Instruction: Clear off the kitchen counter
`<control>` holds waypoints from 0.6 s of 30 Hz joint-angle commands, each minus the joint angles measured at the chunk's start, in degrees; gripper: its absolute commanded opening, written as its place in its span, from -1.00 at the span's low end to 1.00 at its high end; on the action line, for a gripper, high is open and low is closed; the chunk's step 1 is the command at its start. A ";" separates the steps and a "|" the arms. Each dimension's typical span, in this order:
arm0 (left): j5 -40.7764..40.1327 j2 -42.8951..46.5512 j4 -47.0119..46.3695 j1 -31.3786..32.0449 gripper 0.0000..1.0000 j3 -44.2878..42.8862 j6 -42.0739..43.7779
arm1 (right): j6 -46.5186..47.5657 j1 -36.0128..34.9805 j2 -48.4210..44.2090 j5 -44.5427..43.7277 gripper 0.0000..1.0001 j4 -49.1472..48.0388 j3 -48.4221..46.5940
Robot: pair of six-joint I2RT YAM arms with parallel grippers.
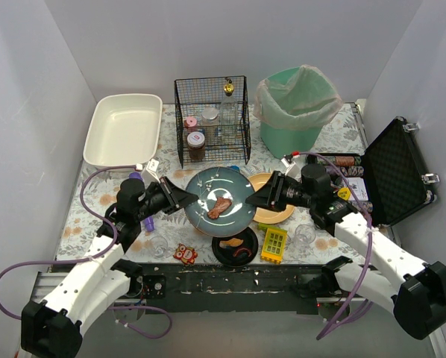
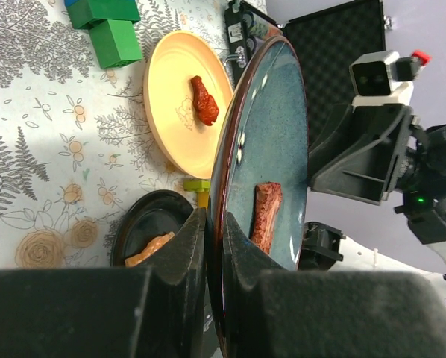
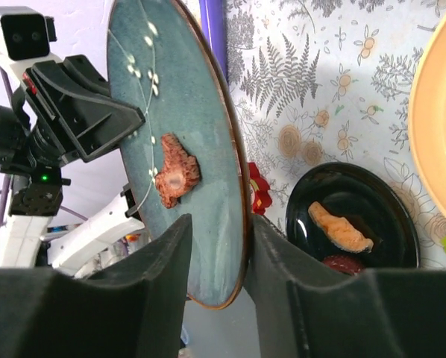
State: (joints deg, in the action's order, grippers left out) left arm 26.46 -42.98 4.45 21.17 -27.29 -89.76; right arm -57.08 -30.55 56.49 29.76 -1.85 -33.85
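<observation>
Both claws above kitchen counter (image 1: 96, 195), flanking blue plate (image 1: 223, 203).

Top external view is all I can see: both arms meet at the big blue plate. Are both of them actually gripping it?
Observer: The left wrist view shows the left end effector clamped shut on the rim of the blue plate.
Operator: And the right one?
Observer: The right end effector straddles the rim with its fingers apart, not pinching.
Operator: Anything on the yellow plate? That arm hides part of it.
Observer: Yes, a red-brown food piece lies on the yellow plate.
</observation>
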 commanded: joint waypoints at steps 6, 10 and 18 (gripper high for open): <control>1.40 0.97 -0.84 0.01 -1.00 -2.42 -0.15 | 2.76 0.31 -4.81 -7.16 0.39 1.49 -4.47; 1.14 1.58 0.21 -0.60 -1.00 -3.21 -0.16 | 5.30 0.40 -7.18 -14.44 0.43 8.60 -5.88; 5.18 1.59 2.58 -8.15 -1.00 -5.05 0.54 | 10.32 0.66 -14.82 -24.92 0.42 18.01 -7.20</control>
State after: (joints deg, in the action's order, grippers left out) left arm 27.05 -43.09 11.53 16.78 -27.49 -87.81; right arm -50.04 -30.33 44.75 11.38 11.70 -38.68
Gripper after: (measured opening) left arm 0.065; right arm 0.712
